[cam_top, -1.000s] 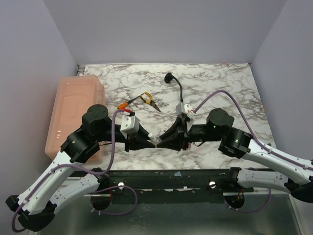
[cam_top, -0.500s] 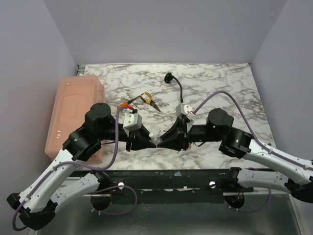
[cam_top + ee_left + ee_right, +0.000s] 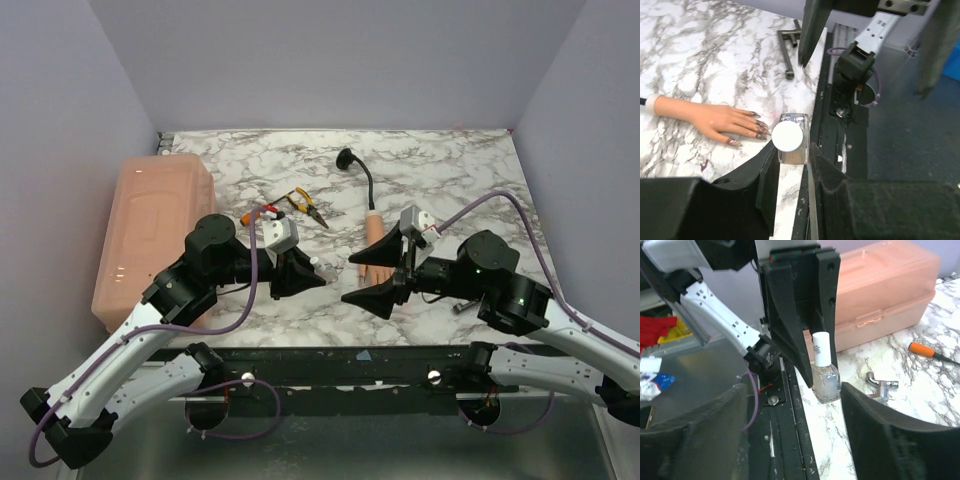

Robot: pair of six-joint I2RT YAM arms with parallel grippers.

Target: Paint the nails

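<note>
The far half and right side of the marble table (image 3: 460, 180) lie open, bounded by plain walls (image 3: 330, 60). The gooseneck stand (image 3: 368, 190) rises mid-table and holds the mannequin hand (image 3: 375, 250), which lies low between the two arms, fingers toward the near edge. The left gripper (image 3: 793, 156), closed around a nail polish bottle (image 3: 788, 136), stands just beside those fingertips. It is directly in front of the wide-spread right gripper (image 3: 792, 390), leaving a narrow gap. A pink plastic box (image 3: 150, 220) fills the table's left edge. A screwdriver (image 3: 256, 213) and pliers (image 3: 303, 203) lie between it and the stand. A T-shaped metal tool (image 3: 789, 50) lies by the near edge, close to the right gripper.
</note>
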